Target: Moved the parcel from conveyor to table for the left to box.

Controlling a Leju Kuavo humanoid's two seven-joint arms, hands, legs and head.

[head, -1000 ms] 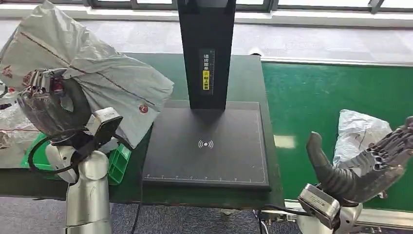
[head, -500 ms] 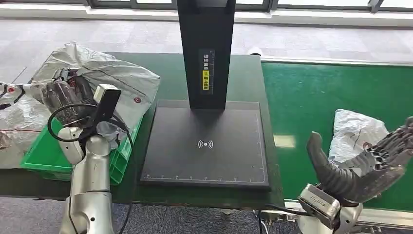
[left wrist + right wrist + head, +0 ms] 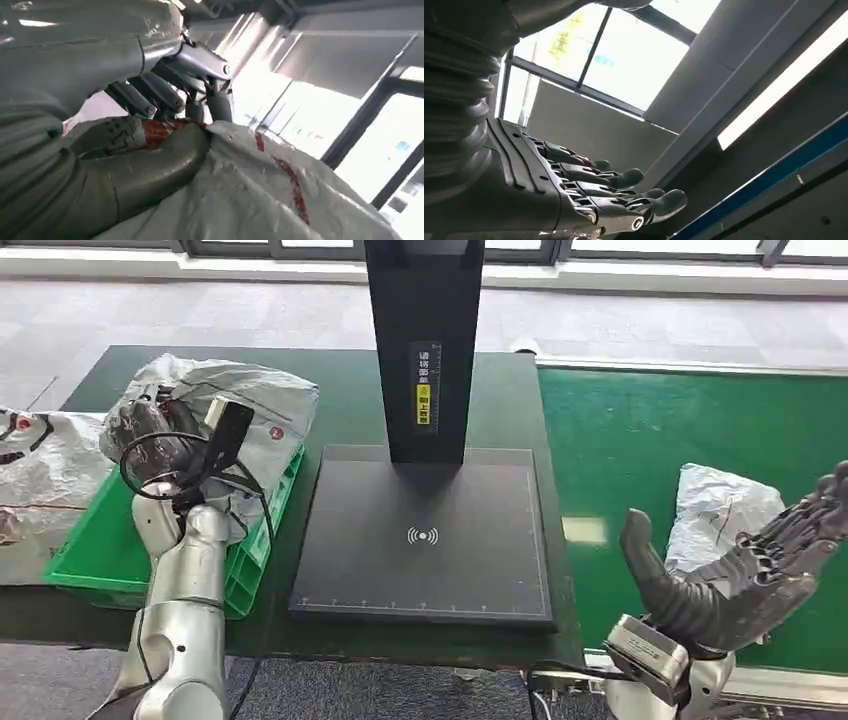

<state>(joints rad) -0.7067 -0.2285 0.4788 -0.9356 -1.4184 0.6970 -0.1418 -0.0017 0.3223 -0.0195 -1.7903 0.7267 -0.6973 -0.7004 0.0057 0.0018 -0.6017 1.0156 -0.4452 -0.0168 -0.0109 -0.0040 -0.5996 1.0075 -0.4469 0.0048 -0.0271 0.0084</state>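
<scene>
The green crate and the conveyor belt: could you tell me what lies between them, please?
In the head view, the black scanner stand lies between green crate and conveyor belt.

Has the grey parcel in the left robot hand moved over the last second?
Yes. The grey parcel, gripped by the left robot hand, has come down from well above the green crate to sit at its far end.

Both arms are silver metal tubes. The left hand [image 3: 150, 435] is dark grey, a black cable looped at its wrist beside a black-and-white camera block. The right hand [image 3: 735, 575] has dark grey segmented fingers and a ribbed grey cover
</scene>
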